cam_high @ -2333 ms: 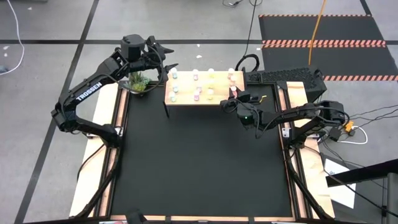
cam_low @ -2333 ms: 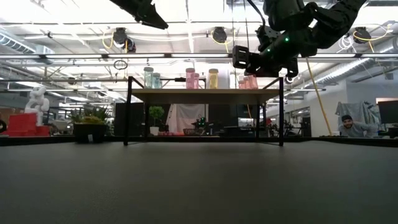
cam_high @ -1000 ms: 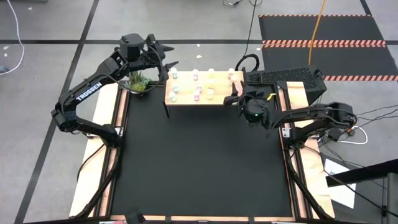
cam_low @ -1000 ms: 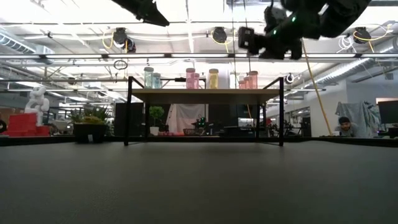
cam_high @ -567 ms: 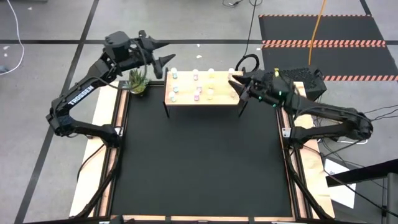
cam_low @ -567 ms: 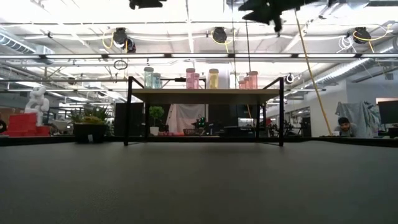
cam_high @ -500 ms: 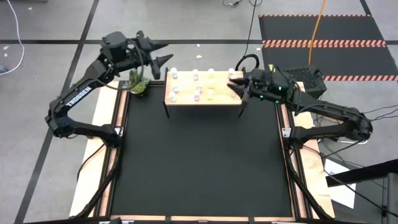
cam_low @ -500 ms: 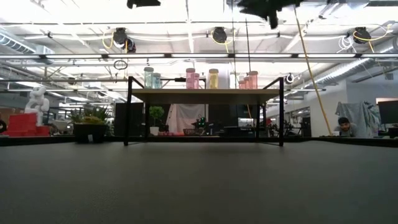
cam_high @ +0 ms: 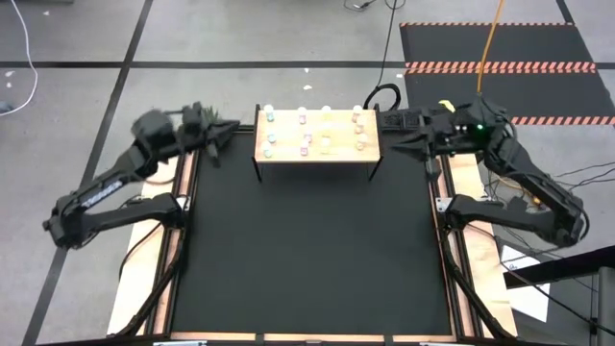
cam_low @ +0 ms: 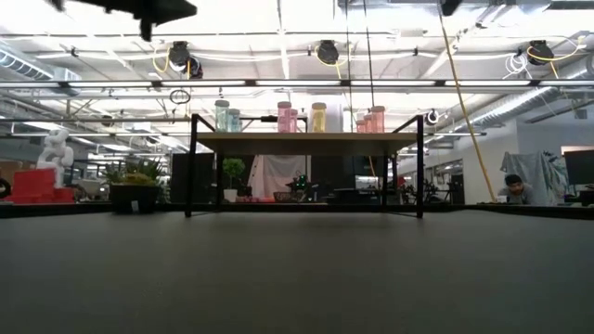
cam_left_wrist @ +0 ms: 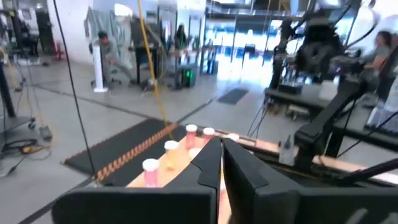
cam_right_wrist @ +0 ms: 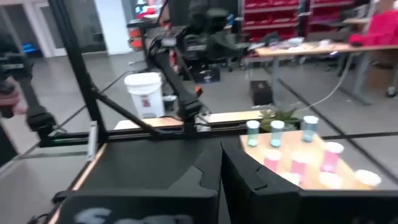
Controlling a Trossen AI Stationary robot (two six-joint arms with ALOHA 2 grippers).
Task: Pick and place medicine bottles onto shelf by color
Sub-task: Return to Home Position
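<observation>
Both arms have drawn back from the shelf.
We find the left gripper upper left, right gripper upper right, both jaws closed on nothing; bottles stand on the shelf, top centre.

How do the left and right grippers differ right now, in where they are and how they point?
The left gripper hangs off the shelf's left end, over the table's left edge; the right gripper hangs off the shelf's right end, near the table's right edge. The left gripper points right, toward the shelf; the right gripper points left, toward it. Shared: both are shut, empty and clear of the shelf, where the medicine bottles stand.
</observation>
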